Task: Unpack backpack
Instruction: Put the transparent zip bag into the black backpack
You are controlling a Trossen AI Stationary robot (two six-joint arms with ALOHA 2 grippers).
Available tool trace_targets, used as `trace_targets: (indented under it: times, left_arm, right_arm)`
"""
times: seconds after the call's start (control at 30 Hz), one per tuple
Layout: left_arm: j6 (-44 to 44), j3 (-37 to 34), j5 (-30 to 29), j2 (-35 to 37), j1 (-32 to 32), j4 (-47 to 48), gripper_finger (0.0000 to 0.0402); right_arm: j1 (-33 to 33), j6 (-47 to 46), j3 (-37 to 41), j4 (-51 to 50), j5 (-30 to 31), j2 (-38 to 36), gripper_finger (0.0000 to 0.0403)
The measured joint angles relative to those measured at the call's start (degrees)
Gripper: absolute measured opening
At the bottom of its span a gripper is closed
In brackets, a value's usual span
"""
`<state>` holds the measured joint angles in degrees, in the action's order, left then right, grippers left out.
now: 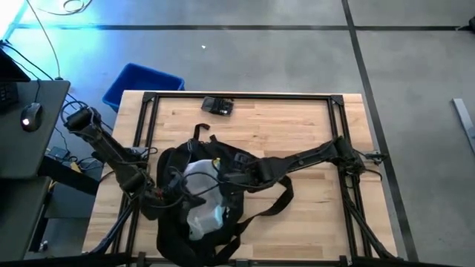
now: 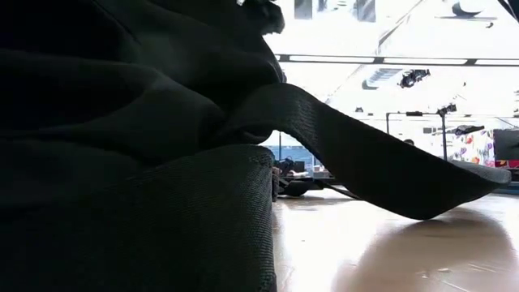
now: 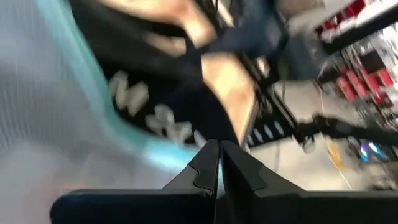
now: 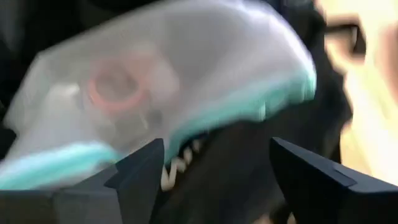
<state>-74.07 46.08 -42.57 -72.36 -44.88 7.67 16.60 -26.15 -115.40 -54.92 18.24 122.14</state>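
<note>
Black backpack (image 1: 189, 200) lies on my wooden desk (image 1: 297, 133), near the front edge and left of centre, its straps spread out over the wood. A clear pouch (image 1: 199, 194) with a teal edge sits at the open top of the bag; I can't tell how far in or out it is. My left gripper (image 1: 172, 194) is at the bag's left side beside the pouch, fingers (image 3: 208, 168) pressed together with the teal edge just beyond the tips; whether it pinches anything I can't tell. My right gripper (image 1: 226, 178) reaches in from the right to the bag's upper right part, fingers (image 4: 140, 171) spread apart, the pouch just in front of them, nothing clamped. White lettering on the bag shows under the pouch in both wrist views. A small dark object (image 1: 217, 106) lies near the desk's far edge, well apart from the bag. Blue bin (image 1: 142, 84) stands on the floor past the far left corner.
</note>
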Motion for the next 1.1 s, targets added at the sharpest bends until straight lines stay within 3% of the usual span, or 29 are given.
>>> trace_targets:
  times: [0.1, 0.27, 0.47, 0.57, 0.7, 0.77, 0.9, 1.1]
  left_arm:
    - [3.60, 0.22, -3.60, 0.00, 2.65, 0.48, 0.0000]
    - [5.61, 0.24, -3.58, -0.02, 8.23, 8.87, 0.0000]
    - [8.52, 0.24, -3.96, -0.02, 12.57, 13.07, 0.0000]
    - [11.59, 0.22, -4.06, -0.02, 14.71, 12.71, 0.0000]
    - [16.32, 0.22, -2.54, -0.02, 17.27, 12.08, 0.0000]
    - [17.28, -0.28, -2.25, 0.00, 18.19, 11.67, 0.0000]
    - [14.54, -2.12, -0.78, 0.00, 19.95, 11.62, 0.0000]
    - [10.61, -5.20, 3.81, -0.61, 19.36, 11.20, 0.0000]
  right_arm:
    - [0.38, -0.28, -0.02, 0.09, -0.49, 0.82, 0.0279]
    - [0.72, -1.82, -0.06, 2.46, 0.28, 3.44, 0.0263]
    - [0.52, -6.64, -0.04, 1.04, 7.01, 8.10, 0.0220]
    - [0.52, -7.48, -0.09, 0.80, 8.20, 10.02, 0.0165]
    - [0.56, -7.93, -0.02, -1.23, 7.17, 10.40, 0.0051]
    - [0.62, -10.24, -0.04, -2.84, 7.44, 9.67, 0.0014]
    - [1.14, -17.41, -0.02, -8.00, 13.91, 6.98, 0.0004]
    - [1.42, -20.30, -0.02, -11.56, 20.61, 1.04, 0.0000]
